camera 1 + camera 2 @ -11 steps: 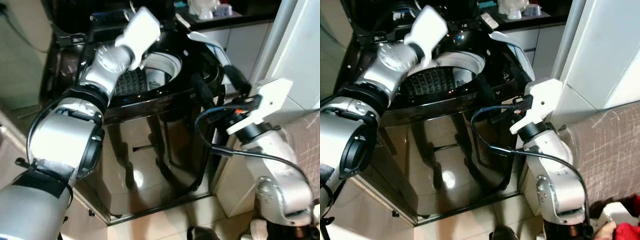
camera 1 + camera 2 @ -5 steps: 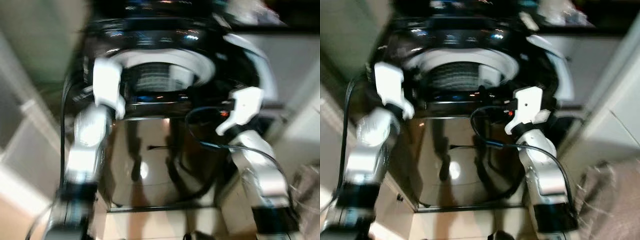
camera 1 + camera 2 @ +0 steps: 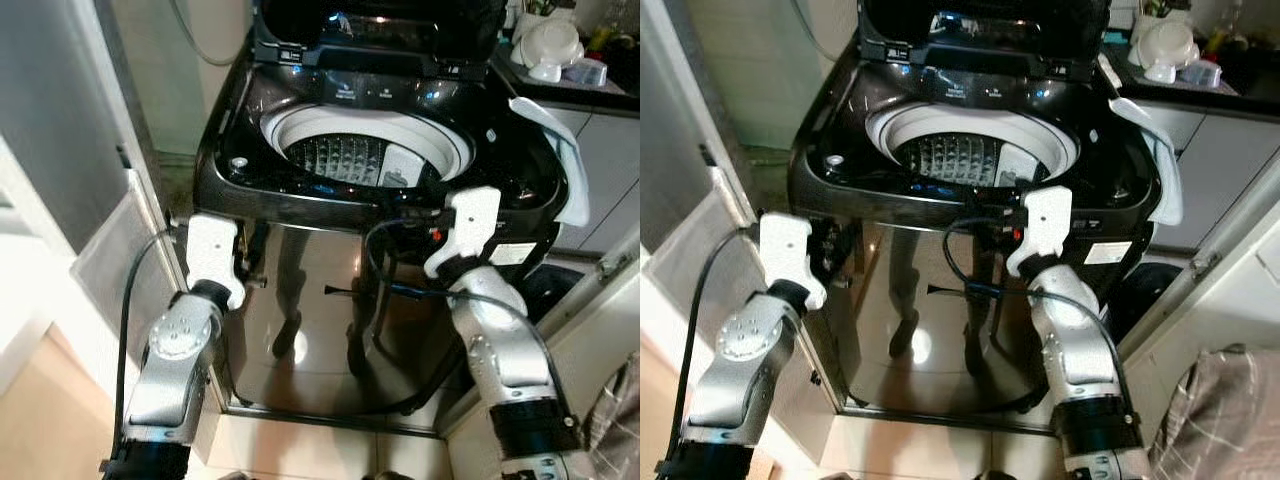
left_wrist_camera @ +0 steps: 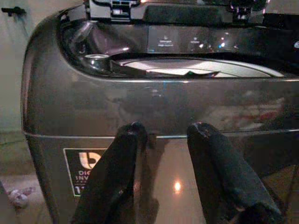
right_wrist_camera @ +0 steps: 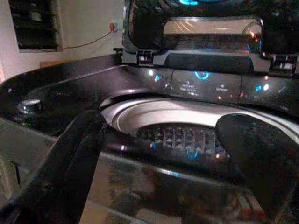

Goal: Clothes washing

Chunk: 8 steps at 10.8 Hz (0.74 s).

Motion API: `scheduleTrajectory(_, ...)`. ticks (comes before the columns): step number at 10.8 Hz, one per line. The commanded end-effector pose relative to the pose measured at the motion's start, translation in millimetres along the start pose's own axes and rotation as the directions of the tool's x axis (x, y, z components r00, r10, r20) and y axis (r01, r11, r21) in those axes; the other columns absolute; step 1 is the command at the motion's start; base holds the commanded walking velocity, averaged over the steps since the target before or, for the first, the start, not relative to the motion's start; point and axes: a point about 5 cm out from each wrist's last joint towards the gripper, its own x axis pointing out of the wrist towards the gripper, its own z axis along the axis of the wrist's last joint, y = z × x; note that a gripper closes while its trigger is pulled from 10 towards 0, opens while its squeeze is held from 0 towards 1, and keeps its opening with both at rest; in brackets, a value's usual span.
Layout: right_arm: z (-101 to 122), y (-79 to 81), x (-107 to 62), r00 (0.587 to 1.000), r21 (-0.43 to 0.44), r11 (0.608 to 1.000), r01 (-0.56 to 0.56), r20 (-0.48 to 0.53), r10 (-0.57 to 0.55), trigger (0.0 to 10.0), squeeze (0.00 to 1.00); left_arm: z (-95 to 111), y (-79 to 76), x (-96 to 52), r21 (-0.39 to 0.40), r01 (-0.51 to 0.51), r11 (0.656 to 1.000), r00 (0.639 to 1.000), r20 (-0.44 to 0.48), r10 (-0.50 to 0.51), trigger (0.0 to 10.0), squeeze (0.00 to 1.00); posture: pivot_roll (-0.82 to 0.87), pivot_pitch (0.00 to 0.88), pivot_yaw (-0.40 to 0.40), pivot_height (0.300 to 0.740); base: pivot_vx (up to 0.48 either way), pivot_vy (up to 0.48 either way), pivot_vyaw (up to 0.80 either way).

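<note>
A glossy black top-loading washing machine (image 3: 330,300) is seen with its lid (image 3: 375,25) raised upright at the back, exposing the white-rimmed steel drum (image 3: 350,160); whether any clothes lie inside cannot be told. A detergent and softener dispenser panel (image 5: 205,84) is seen just below the lid hinge. A white cloth (image 3: 560,160) is draped over the machine's right rear corner, beside a dark counter (image 3: 1200,90) carrying white bowls (image 3: 545,45).

Both silver arms are held raised in front of the machine's mirrored front panel. The left gripper (image 4: 163,133) is shown close to the front face, just under the top edge, its two black fingers (image 4: 117,163) parted and holding nothing. The right gripper (image 5: 173,140) is seen level with the front rim of the drum opening, its fingers (image 5: 70,163) spread wide and empty. A black cable (image 3: 385,285) is looped beside the right wrist.
</note>
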Motion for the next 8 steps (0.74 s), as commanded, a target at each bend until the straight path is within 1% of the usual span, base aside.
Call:
scheduleTrajectory(1,-3.9,-2.6,-1.6,1.000,-0.014,1.000,0.009,-0.014,-0.009,10.0,0.00,5.6,-4.0,1.6,0.008,0.011,1.000,1.000,0.014,-0.011,10.0,0.00,-0.06,0.000,-0.052,0.736,0.000,0.000,0.00)
scheduleTrajectory(2,-10.6,-4.6,-0.8,0.998,-0.003,1.000,0.026,-0.048,-0.026,10.0,0.00,5.7,-4.8,3.0,0.015,0.007,1.000,1.000,0.011,-0.007,10.0,0.00,-0.07,0.000,-0.048,0.736,0.000,0.000,0.00)
scheduleTrajectory(4,-16.0,-8.4,-0.2,0.997,-0.013,0.998,0.054,-0.061,-0.055,10.0,0.00,6.0,-6.4,3.7,0.024,0.038,0.999,0.999,0.002,-0.038,10.0,0.00,-0.08,0.000,-0.038,0.736,0.000,0.000,0.00)
scheduleTrajectory(5,-19.0,-7.2,-1.1,0.996,-0.023,0.999,0.047,-0.076,-0.048,10.0,0.00,7.3,-6.9,4.8,0.018,0.044,0.999,0.999,0.006,-0.044,10.0,0.00,-0.09,0.000,-0.036,0.736,0.000,0.000,-0.80)
scheduleTrajectory(8,-23.4,-7.9,-0.1,0.995,-0.037,0.998,0.054,-0.084,-0.057,10.0,0.00,6.6,-9.7,6.2,0.013,0.058,0.998,0.998,0.005,-0.058,10.0,0.00,-0.09,0.000,-0.036,0.736,0.000,0.000,0.00)
